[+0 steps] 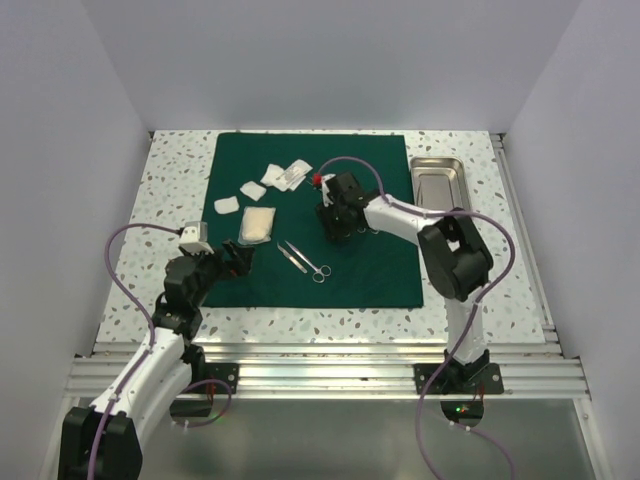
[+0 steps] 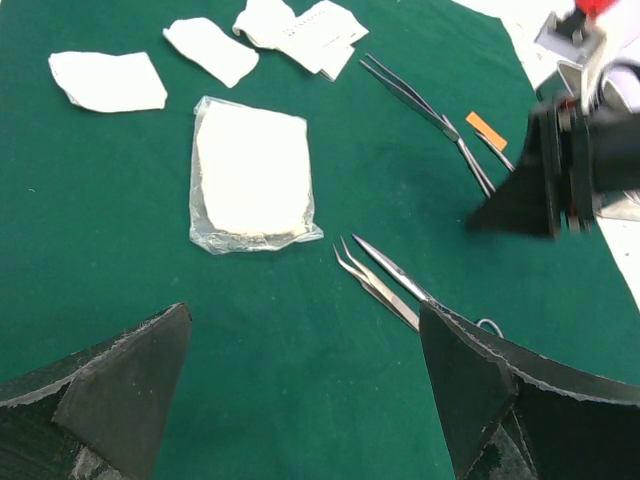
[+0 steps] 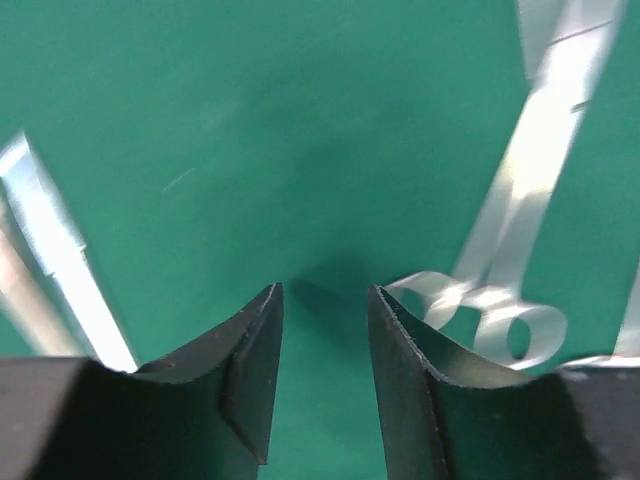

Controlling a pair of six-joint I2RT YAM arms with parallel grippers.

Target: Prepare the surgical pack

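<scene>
**Speckled tabletop (image 1: 170, 200), green drape (image 1: 375, 275) spread flat, nothing lifted yet**

White walls close off three sides. The pack's parts lie loose on the drape, except the steel tray (image 1: 437, 161), which sits on bare tabletop just beside the drape's far right corner.

My read on handling: the ring-handled instrument (image 3: 525, 190) is stiff, polished and thin, and it lies flat against soft cloth. I expect it to slip, and a low pinch could catch the cloth too. I would take it across the shaft just above the rings, not at the tips. The tweezers (image 2: 372, 283) and scissors (image 1: 312, 265) need the same care. The sealed gauze packet (image 2: 250, 170) and loose gauze pads (image 2: 108, 82) look light and soft, so I would pinch them at an edge.

The right pincer (image 3: 324, 290) hangs low over the drape with only a narrow gap between its fingers. Nothing is between them, and the ringed instrument lies just to one side, though I cannot tell if it touches the finger. The left pincer (image 2: 305, 315) is spread wide and empty, near the sealed gauze packet.
</scene>
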